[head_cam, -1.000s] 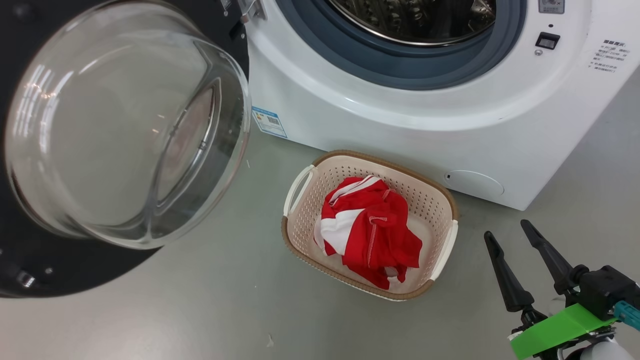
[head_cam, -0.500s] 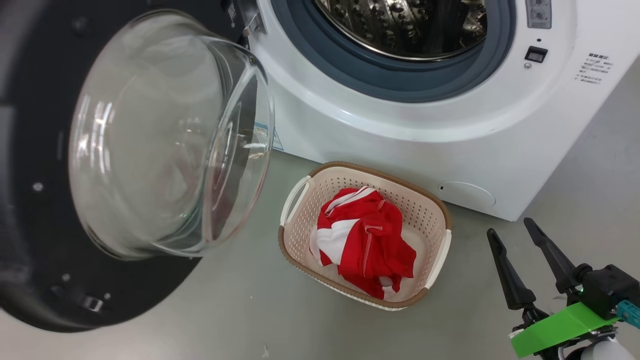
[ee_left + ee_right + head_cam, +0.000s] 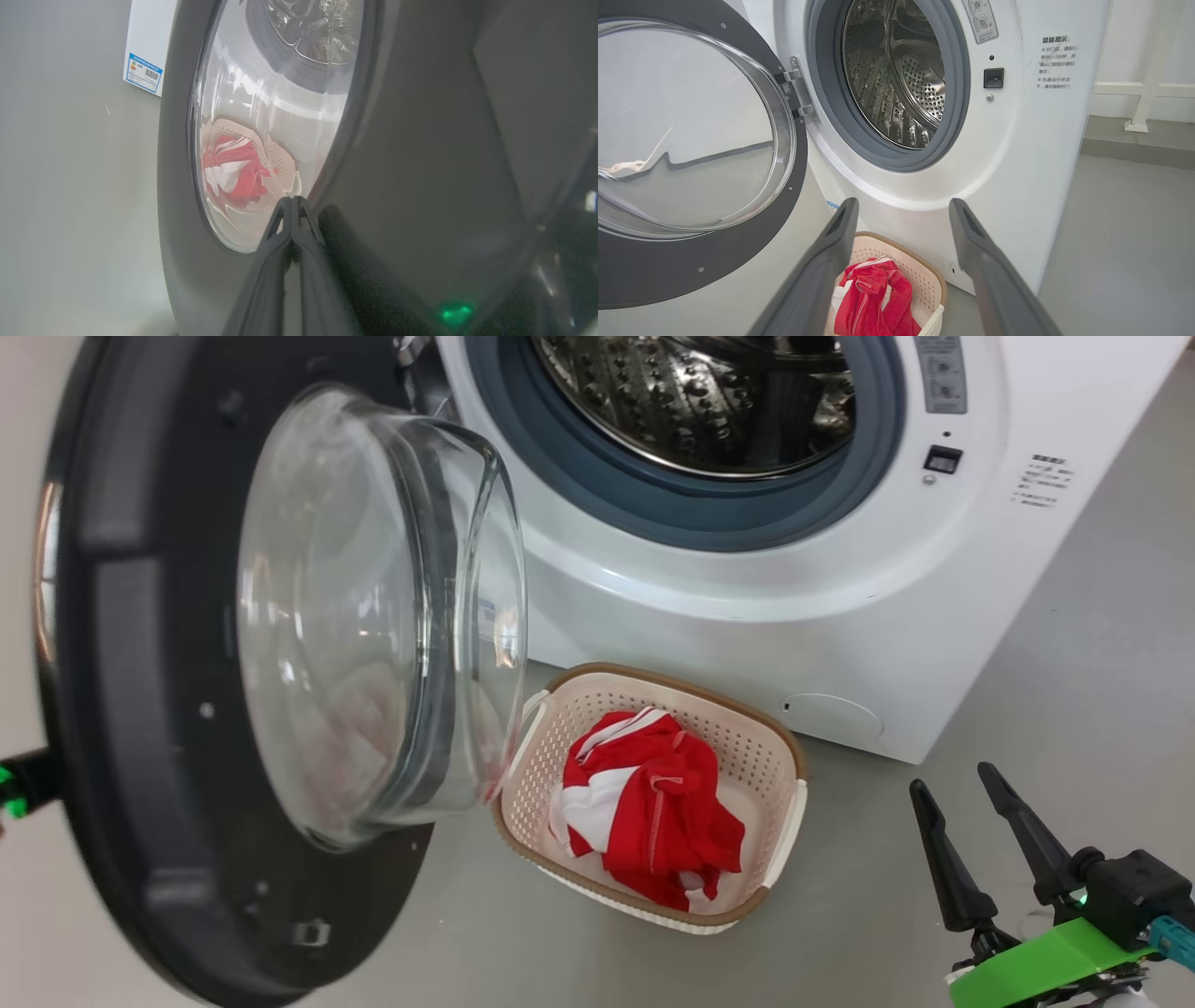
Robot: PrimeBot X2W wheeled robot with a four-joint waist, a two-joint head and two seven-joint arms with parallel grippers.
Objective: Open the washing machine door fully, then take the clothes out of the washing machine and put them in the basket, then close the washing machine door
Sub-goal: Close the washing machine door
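Door [image 3: 121, 709], round black rim around clear glass, hangs half-open on the white washing machine [image 3: 700, 607], red clothes [image 3: 644, 812] in the cream plastic basket [image 3: 747, 747]; push its outer face steadily with your closed left gripper [image 3: 292, 205], open right gripper [image 3: 952, 779] clear.

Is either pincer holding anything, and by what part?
Nothing is held. The left pincer is shut, its tips at the outer face of the door; the right pincer is open and empty.
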